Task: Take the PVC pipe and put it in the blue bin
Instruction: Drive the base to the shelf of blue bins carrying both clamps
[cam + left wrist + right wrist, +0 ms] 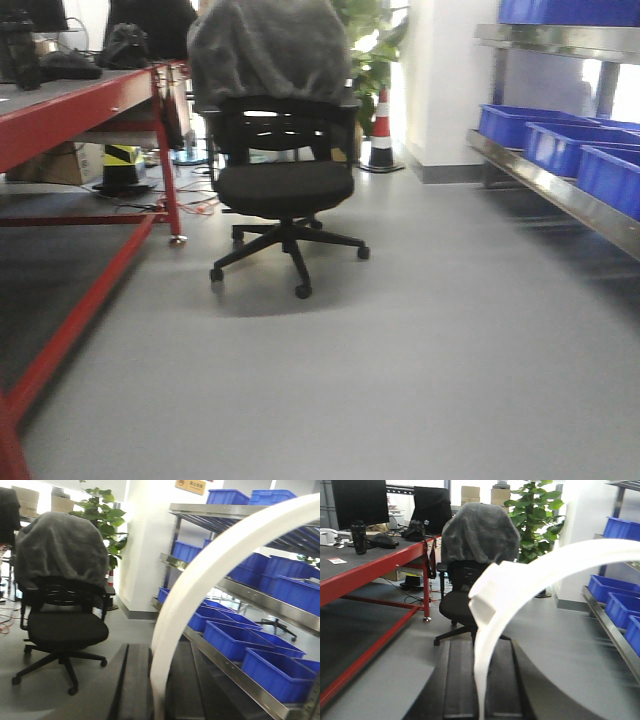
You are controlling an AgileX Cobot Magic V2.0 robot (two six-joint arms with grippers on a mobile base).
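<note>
The PVC pipe, white and smooth, is bending in a broad arc. It is rising from between the dark fingers of the left gripper and sweeping up to the right. In the right wrist view it is standing likewise in the right gripper, showing a thicker stepped section near the bend. The blue bins, open-topped, are sitting in rows on the steel shelves.

Front cam: low, faces fwd along floor, office chair mid-range. L wrist cam: angled right toward blue bins, PVC pipe close to lens. R wrist cam: fwd, red bench at left. All 3 share the chair.
</note>
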